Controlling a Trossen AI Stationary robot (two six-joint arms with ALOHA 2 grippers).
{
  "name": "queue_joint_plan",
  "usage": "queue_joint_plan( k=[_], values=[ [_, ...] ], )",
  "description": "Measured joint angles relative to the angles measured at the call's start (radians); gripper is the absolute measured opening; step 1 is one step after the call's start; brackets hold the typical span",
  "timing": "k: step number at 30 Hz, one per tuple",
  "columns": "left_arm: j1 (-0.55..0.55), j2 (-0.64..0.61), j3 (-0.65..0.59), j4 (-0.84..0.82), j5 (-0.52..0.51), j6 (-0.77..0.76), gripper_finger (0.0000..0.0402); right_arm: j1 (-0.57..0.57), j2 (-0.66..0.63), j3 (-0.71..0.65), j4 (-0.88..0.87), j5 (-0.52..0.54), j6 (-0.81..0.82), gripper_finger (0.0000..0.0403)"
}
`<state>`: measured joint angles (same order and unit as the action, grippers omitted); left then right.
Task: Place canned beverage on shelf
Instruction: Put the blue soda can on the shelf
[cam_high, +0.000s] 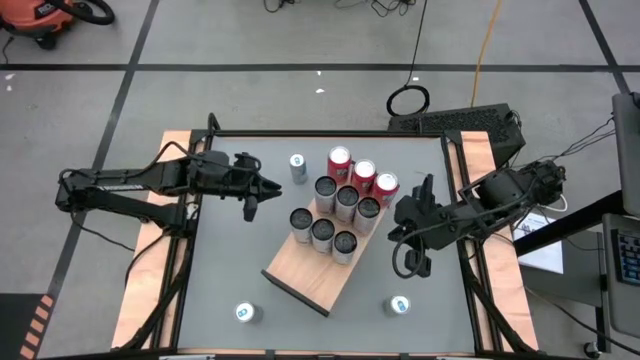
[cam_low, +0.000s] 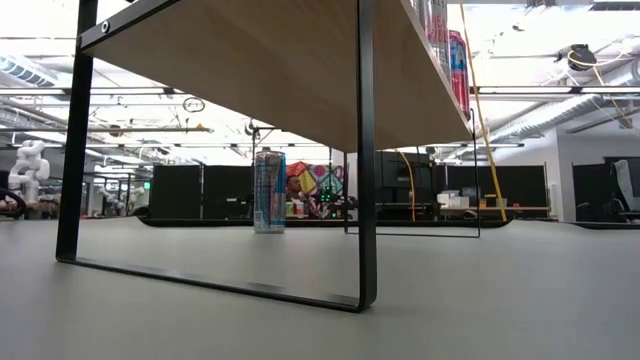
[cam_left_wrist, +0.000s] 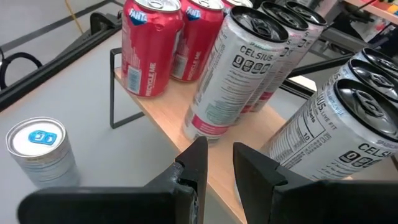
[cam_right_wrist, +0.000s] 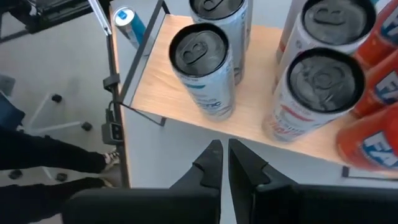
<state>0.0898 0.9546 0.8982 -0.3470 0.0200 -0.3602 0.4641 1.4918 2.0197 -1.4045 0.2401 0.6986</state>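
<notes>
The light-brown wooden shelf (cam_high: 305, 272) stands slantwise at the table's middle on black end frames (cam_low: 365, 200). On it stand three red cans (cam_high: 362, 174) and several silver cans (cam_high: 322, 232). My left gripper (cam_high: 262, 188) hovers left of the shelf's far end, empty, its fingers a narrow gap apart (cam_left_wrist: 217, 163), facing the silver cans (cam_left_wrist: 233, 68). My right gripper (cam_high: 400, 216) hovers at the shelf's right side, shut and empty (cam_right_wrist: 225, 154), above the board's edge (cam_right_wrist: 186, 118). A silver can with a blue top (cam_high: 297, 166) stands on the table by the left gripper; it also shows in the left wrist view (cam_left_wrist: 38, 149).
Two more blue-topped cans stand on the table near its front edge, one at the left (cam_high: 247, 313) and one at the right (cam_high: 400, 305). The low view looks under the shelf board (cam_low: 270, 60) at one can (cam_low: 269, 190) behind it. Wooden side rails (cam_high: 160, 250) flank the table.
</notes>
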Motion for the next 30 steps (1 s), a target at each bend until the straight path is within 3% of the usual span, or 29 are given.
queue_joint_plan(
  k=[7,14,18,25,30],
  values=[
    [0.004,0.000,0.000,-0.008,-0.019,-0.070,0.0079,-0.013,-0.026,0.000,-0.005,-0.004,-0.081,0.0000],
    [0.016,0.001,0.000,-0.028,-0.160,-0.062,0.0091,-0.013,-0.048,0.000,-0.034,-0.002,-0.092,0.0000],
    [0.044,0.020,0.000,-0.036,-0.191,0.025,0.0134,-0.013,-0.056,0.000,-0.051,-0.001,-0.067,0.0000],
    [0.184,0.089,0.001,-0.059,-0.186,0.147,0.0245,-0.013,-0.069,0.000,-0.049,-0.005,0.020,0.0000],
    [0.276,0.153,0.001,-0.062,-0.176,0.213,0.0279,-0.013,-0.075,0.000,-0.050,-0.005,0.053,0.0000]
  ],
)
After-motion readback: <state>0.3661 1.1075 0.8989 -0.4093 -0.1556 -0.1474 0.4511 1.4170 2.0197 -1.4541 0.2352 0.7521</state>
